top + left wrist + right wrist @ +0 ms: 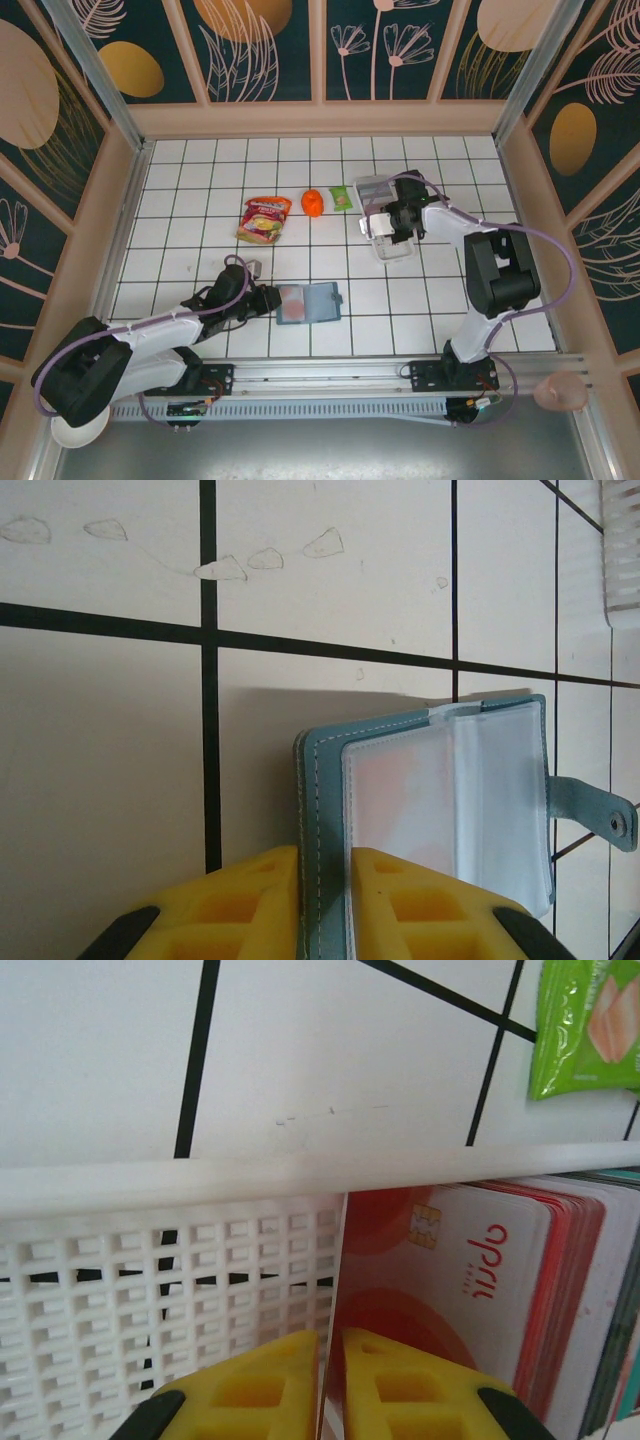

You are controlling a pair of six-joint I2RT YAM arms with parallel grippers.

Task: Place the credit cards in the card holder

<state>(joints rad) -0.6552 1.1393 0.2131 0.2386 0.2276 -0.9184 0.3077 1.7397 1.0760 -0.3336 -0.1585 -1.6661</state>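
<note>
Left gripper [325, 880] straddles the edge of the open teal card holder [440, 790] at lower centre; its snap tab [600, 815] juts right; white tray [622, 550] upper right.

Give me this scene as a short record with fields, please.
card holder: lying open, clasp tab undone
left gripper: part open around the card holder's cover edge
credit cards: stacked together in the white tray
right gripper: slightly open around the edge of the front card
nearby: green packet just beyond the tray's rim
</note>
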